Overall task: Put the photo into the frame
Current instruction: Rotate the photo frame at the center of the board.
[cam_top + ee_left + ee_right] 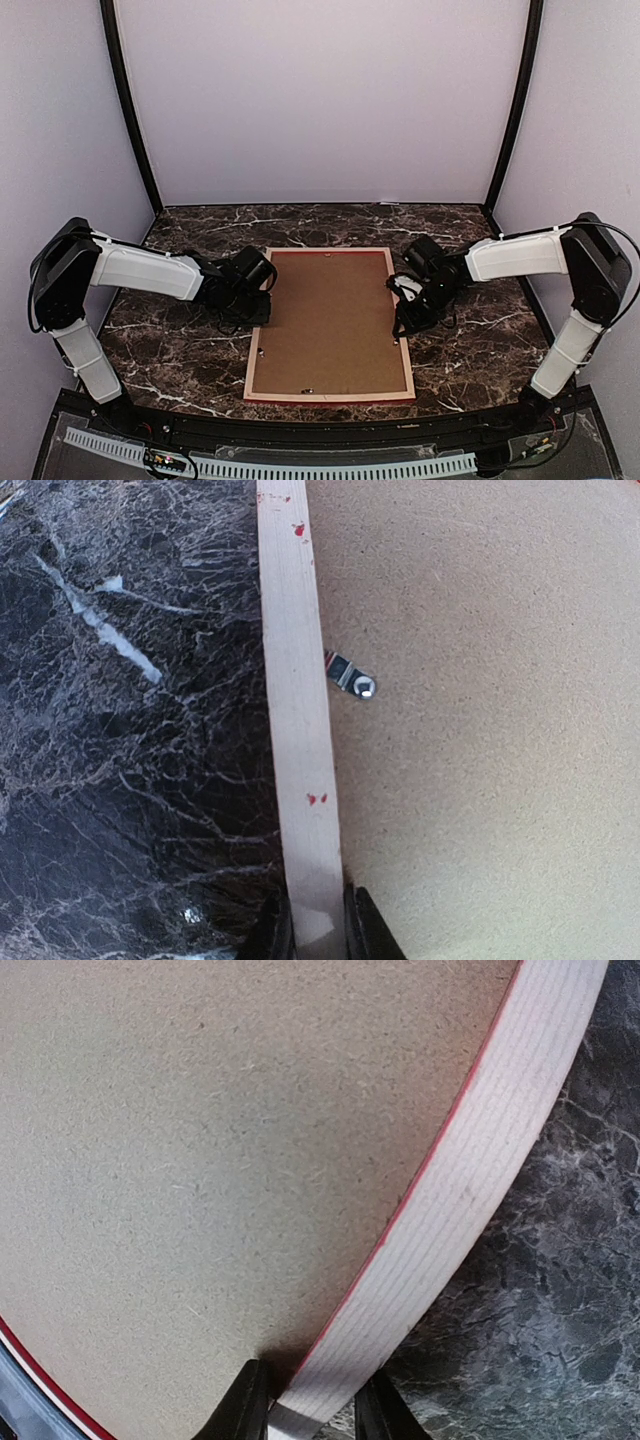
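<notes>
The frame [330,397] is laid flat at the centre of the dark marble table [170,350], with its pale unpainted back turned up and only a thin red edge to be seen around it. Its opening is filled by a brown backing board [328,320]; whether the photo lies under this board cannot be told. At 9 o'clock of the frame, the left gripper [263,308] is placed on the left rail. In the left wrist view its fingers [370,935] are seen pressed on both sides of the pale rail [300,730], so the jaws are nearly closed and the rail is pinched between them. A small metal clip [352,677] is fixed on the board [480,730] just beside the rail, and some red paint spots [299,528] are seen on the wood. At 3 o'clock of the frame, the right gripper [400,318] is placed on the right rail. In the right wrist view its fingers [245,1400] are set part open on both sides of the rail [450,1210], which is not yet gripped between them, with the board [200,1160] at 10 o'clock and the marble [560,1290] at 3 o'clock.
</notes>
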